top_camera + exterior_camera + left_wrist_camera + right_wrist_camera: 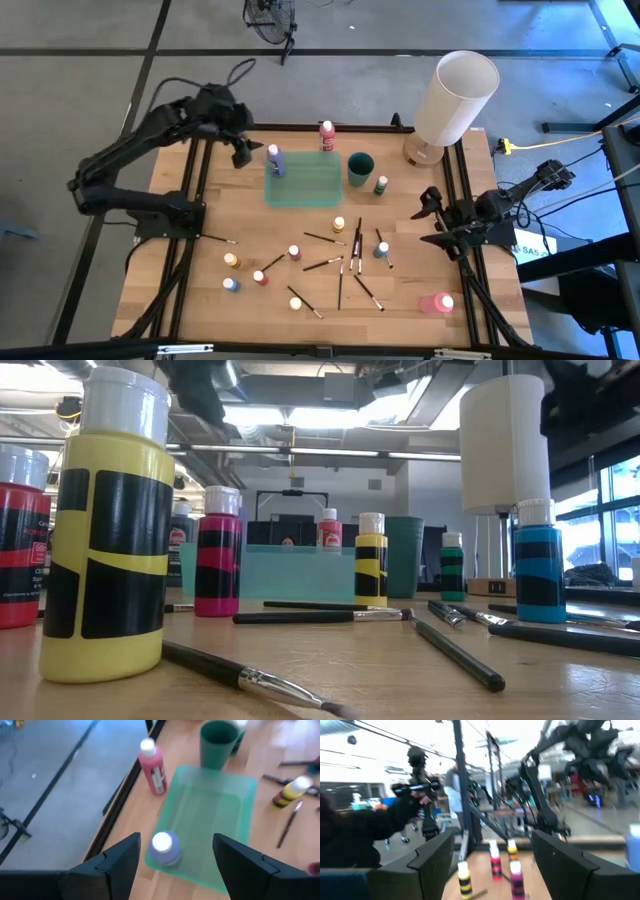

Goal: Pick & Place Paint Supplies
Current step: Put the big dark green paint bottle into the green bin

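Note:
A purple white-capped paint bottle (274,160) (164,848) stands upright on its base in the far left corner of the green tray (310,185) (215,815). My left gripper (243,152) (176,838) hovers open above and to the left of it, touching nothing. A tall red bottle (327,135) (154,766) stands behind the tray, next to a green cup (360,168). Several small bottles (260,277) and dark brushes (340,265) lie spread over the near half of the table. My right gripper (430,215) (492,835) waits open at the right edge.
A big white cylinder (455,100) stands at the far right corner. A small green bottle (381,184) is right of the cup. A pink bottle (437,302) lies on its side near the front right. The table's black frame rails (195,230) run along both sides.

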